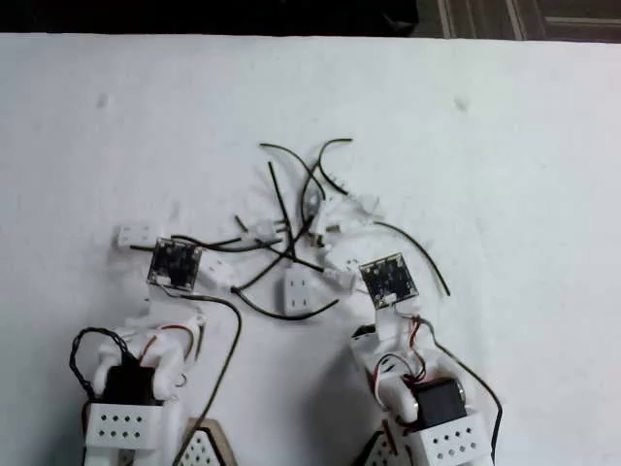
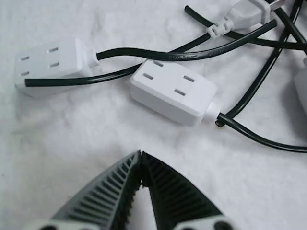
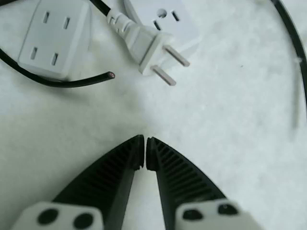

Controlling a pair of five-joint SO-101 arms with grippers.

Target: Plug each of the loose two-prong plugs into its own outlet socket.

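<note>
Your left gripper [image 2: 140,168] is pinched shut on nothing, its tips near a white outlet socket [image 2: 173,91] that lies slots-up on the table [image 2: 57,143]. Your right gripper [image 3: 145,152] is likewise closed and empty. The loose two-prong plug [image 3: 142,44] lies unplugged just ahead of it, partly over a second socket [image 3: 180,19].

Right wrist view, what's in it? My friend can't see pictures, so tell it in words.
A white two-prong plug lies loose on the white table, right by a white outlet socket. A second outlet socket sits close by, with a cut black cable curving past it. The black pincer is shut on nothing, short of the plug.
</note>
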